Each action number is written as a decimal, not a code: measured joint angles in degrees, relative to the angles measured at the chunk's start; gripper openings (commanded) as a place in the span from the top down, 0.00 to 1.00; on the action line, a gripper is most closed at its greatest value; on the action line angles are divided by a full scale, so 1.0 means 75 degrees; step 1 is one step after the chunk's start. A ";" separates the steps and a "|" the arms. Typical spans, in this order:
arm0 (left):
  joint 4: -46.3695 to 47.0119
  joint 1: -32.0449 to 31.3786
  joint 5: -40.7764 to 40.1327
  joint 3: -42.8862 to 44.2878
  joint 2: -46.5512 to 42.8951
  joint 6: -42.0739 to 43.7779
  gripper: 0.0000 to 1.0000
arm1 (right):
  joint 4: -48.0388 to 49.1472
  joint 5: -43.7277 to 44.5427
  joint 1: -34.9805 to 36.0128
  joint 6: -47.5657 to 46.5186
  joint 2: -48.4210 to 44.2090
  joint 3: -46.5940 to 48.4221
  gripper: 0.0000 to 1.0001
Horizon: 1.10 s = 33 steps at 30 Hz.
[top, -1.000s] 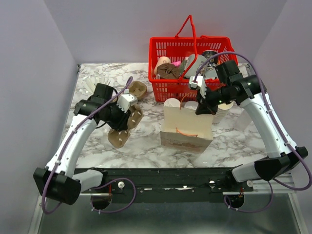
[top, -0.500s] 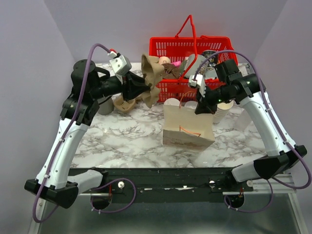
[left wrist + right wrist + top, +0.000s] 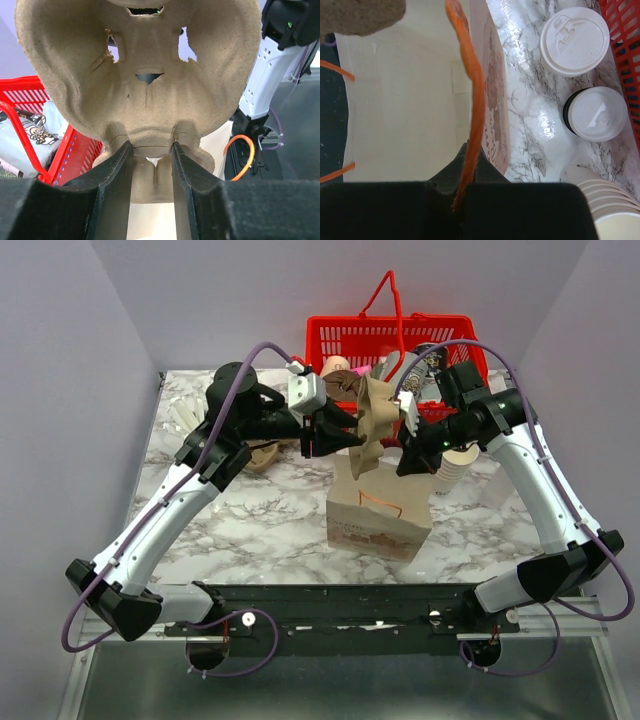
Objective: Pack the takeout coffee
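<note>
A brown pulp cup carrier point(image 3: 372, 420) hangs tilted on edge just above the mouth of the brown paper bag point(image 3: 380, 515). My left gripper point(image 3: 345, 435) is shut on it; in the left wrist view the fingers point(image 3: 117, 170) pinch the middle ridge of the carrier point(image 3: 145, 75). My right gripper point(image 3: 408, 458) is shut on the bag's orange handle point(image 3: 470, 100), which runs between its closed jaws point(image 3: 467, 155). The takeout coffee point(image 3: 575, 40), a white cup with a white lid, stands on the table behind the bag.
A second lidded cup with a dark band point(image 3: 597, 112) stands beside the takeout coffee. A stack of lidless white cups point(image 3: 605, 200) lies close by. The red basket point(image 3: 400, 350) full of items stands behind the bag. More pulp carriers point(image 3: 262, 453) lie at the left.
My left arm has lifted the carrier off the left side of the table and swung it right, to above the bag's mouth. The right gripper has kept its hold on the handle.
</note>
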 measured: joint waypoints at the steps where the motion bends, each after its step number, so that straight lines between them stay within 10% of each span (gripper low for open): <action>1: -0.0012 -0.0044 0.0000 -0.0047 -0.0032 0.0114 1.00 | 0.0000 0.0000 0.0000 0.0058 0.0000 0.0000 0.99; 14: -0.1125 -0.0367 -0.0070 -0.0498 0.0076 0.2081 1.00 | -0.0015 -0.0082 0.0000 0.0332 0.0035 0.0379 0.99; 33: -0.6239 -0.0933 -0.1081 0.1915 0.1719 0.6350 1.00 | -0.0015 -0.0140 0.0003 0.0408 0.0070 0.0507 0.99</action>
